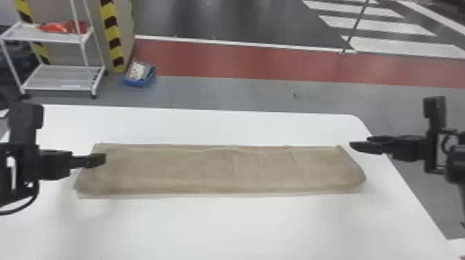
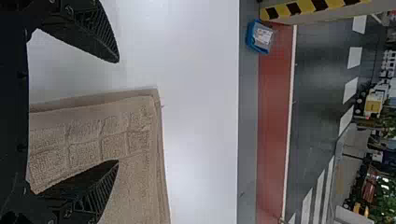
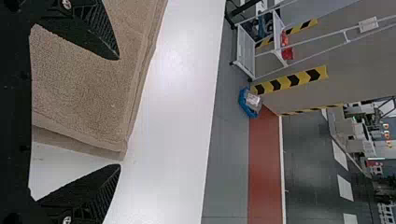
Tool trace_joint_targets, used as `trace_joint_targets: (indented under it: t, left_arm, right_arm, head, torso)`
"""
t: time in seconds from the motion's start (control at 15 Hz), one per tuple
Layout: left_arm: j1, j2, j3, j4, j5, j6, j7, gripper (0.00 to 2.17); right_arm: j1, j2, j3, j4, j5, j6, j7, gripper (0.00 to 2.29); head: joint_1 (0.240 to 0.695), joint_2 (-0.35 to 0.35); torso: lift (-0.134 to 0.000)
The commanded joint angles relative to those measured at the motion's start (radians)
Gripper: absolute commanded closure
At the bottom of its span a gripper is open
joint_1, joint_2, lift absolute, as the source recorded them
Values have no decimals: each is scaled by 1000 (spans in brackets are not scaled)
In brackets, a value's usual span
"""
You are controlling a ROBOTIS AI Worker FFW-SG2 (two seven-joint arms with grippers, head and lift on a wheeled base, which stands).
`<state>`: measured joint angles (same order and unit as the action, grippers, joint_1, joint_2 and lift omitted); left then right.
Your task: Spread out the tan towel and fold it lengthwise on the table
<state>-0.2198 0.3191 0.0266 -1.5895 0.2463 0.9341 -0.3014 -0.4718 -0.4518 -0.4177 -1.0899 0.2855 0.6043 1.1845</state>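
Note:
The tan towel [image 1: 221, 169] lies as a long folded strip across the white table, its long sides running left to right. My left gripper [image 1: 98, 160] is over the towel's left end, and my right gripper [image 1: 366, 145] is just beyond its far right corner. In the left wrist view, my left gripper [image 2: 117, 112] stands open, with the corner of the towel [image 2: 135, 135] seen between and beyond its fingers. My right gripper [image 3: 119, 112] is open too in the right wrist view, with a towel corner [image 3: 102, 102] between its fingertips and nothing held.
White table [image 1: 221, 224] surface surrounds the towel, with its right edge [image 1: 408, 183] under the right arm's side. Beyond the far edge, a white shelf cart [image 1: 58, 77] and a blue bin [image 1: 138, 77] stand on the floor.

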Motion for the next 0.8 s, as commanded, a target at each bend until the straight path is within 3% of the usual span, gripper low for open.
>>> trace_joint_targets:
  t: [0.0,0.4,0.73]
  left_arm:
    - [-35,-6,-8,37,-7,7,5,124]
    - [-72,-14,-8,39,5,127,4,124]
    - [-79,-14,-7,51,4,154,7,130]
  right_arm:
    - [-27,-8,16,64,3,-28,-5,39]
    - [-82,-28,36,183,-12,-71,-16,39]
    - [-60,-27,57,208,-25,-111,-48,49]
  head:
    - [695,-176]
    - [695,-182]
    - [695,-180]
  torso:
    - [-124]
    - [-124]
    - [-124]
